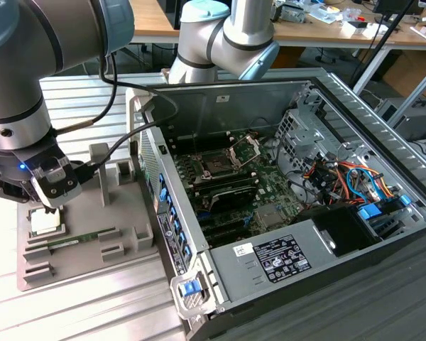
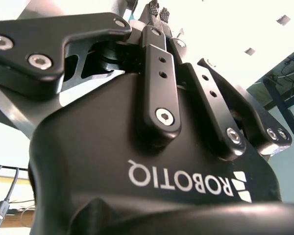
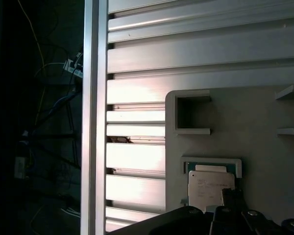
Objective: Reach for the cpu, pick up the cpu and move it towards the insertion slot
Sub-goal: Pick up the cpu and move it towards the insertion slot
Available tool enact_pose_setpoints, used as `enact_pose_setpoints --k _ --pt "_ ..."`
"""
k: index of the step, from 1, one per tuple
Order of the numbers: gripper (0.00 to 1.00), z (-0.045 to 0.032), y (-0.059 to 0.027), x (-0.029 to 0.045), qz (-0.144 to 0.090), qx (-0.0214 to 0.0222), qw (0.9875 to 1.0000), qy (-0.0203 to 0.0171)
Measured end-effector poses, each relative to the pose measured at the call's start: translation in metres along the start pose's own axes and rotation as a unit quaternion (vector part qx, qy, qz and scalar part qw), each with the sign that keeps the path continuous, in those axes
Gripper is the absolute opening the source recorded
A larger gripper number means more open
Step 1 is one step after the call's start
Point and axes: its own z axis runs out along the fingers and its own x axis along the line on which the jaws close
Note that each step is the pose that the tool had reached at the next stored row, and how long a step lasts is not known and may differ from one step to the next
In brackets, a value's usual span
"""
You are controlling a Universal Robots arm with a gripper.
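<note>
Just over cpu, pincer, grey fixture beneath, white label inside computer

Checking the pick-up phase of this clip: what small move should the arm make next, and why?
Probably a short descent straight down onto the cpu. The gripper hangs close above it, the cpu lies flat in its recess on the grey fixture, not yet lifted, and the insertion slot sits well away toward the exterior view's right.
</note>
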Motion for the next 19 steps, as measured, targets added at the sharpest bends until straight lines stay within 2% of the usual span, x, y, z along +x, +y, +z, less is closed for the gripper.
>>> enact_pose_setpoints --k 7,12,19 --pt "0.10 0.0023 -0.0001 0.0001 0.000 0.0000 1.0000 0.0000" --pt "0.10 0.0040 -0.0009 0.0040 0.000 0.0000 1.0000 0.0000" --pt "0.10 0.0060 -0.0020 0.0058 0.000 0.0000 1.0000 0.0000"
